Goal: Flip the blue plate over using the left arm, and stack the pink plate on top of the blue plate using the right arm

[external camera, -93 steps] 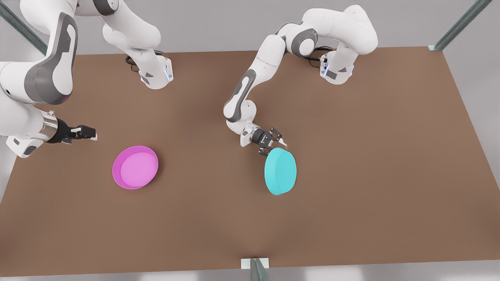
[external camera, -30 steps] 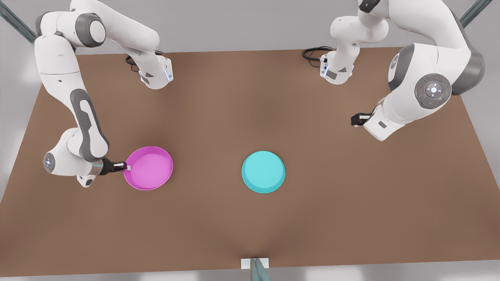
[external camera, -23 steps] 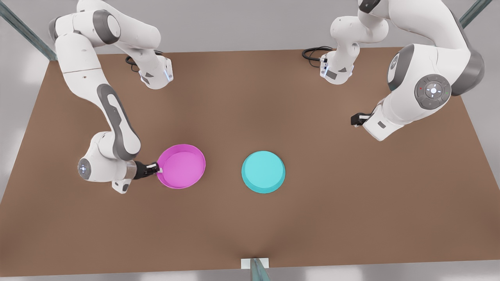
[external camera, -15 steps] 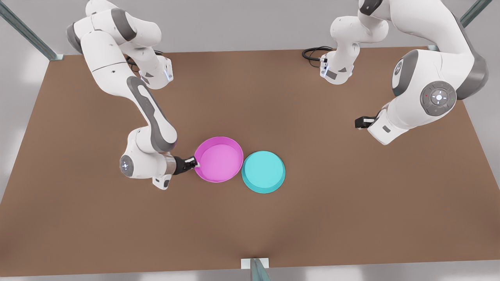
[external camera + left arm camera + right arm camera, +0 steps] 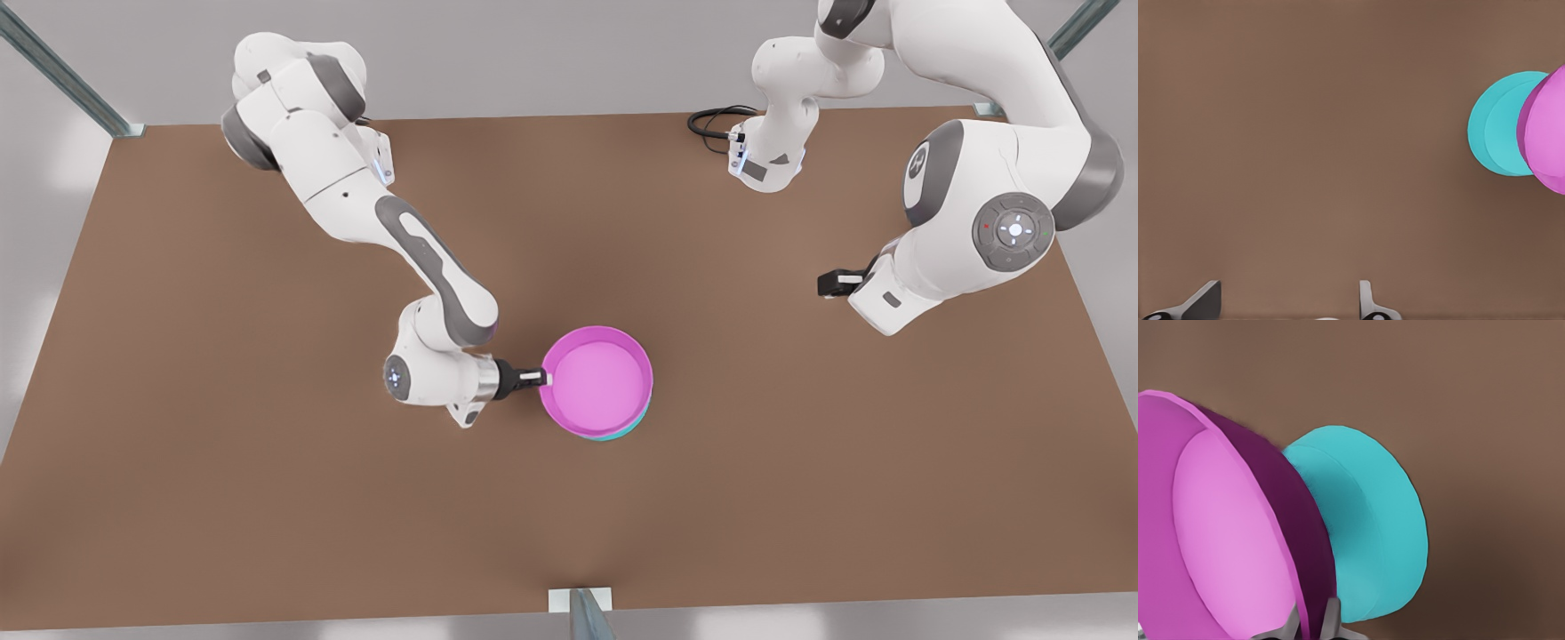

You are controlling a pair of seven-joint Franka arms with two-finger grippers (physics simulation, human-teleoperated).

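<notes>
Right now the right end effector [image 5: 540, 378] is clenched on the rim of the pink plate [image 5: 597, 382], gripping it at the edge that faces the front view's left. That plate is held open side up directly over the blue plate [image 5: 622, 435], which lies on the brown tabletop [image 5: 267, 498] near its middle — in the front view just a thin turquoise crescent peeks out along the pink plate's near edge. From the right wrist view, the pink plate [image 5: 1225, 540] has its rim pinched between the two fingers [image 5: 1332, 617], and the blue plate [image 5: 1371, 527] sits just beyond it, flat base upward and rim down on the tabletop. Whether the two plates touch cannot be told; the pink plate overlaps the blue one in that view. The left end effector [image 5: 831, 284] waits well apart at the front view's right, above bare tabletop, released and holding nothing — the left wrist view shows its fingers [image 5: 1368, 307] spread wide, with the blue plate [image 5: 1495, 127] and the pink plate [image 5: 1545, 133] off in the distance.
</notes>
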